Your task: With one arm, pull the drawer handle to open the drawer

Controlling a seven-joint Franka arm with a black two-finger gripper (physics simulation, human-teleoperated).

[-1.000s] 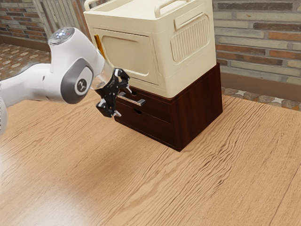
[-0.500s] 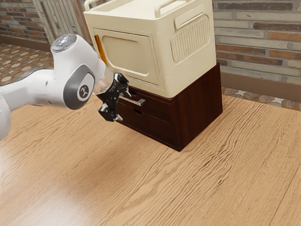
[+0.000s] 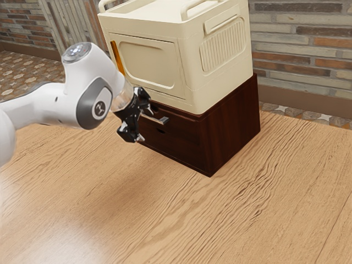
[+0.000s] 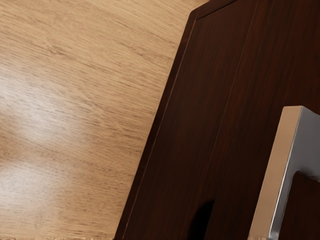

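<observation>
Drawer handle (image 3: 163, 120), on the front of the dark cabinet (image 3: 232, 127), sits at about two o'clock from the gripper (image 3: 146, 125) in the exterior view. The fingers stand wide apart, probably so the bar can pass between them before a pull; I cannot tell whether they touch it. The bar juts from the front, presumably to leave room for gripping. The arm (image 3: 41, 104) reaches in from nine o'clock, likely to leave space for the drawer. The cream box (image 3: 149, 60) rests atop the cabinet, at twelve o'clock from the handle.

Counted: one handle, two fingers, one cabinet, one arm, one box.
</observation>
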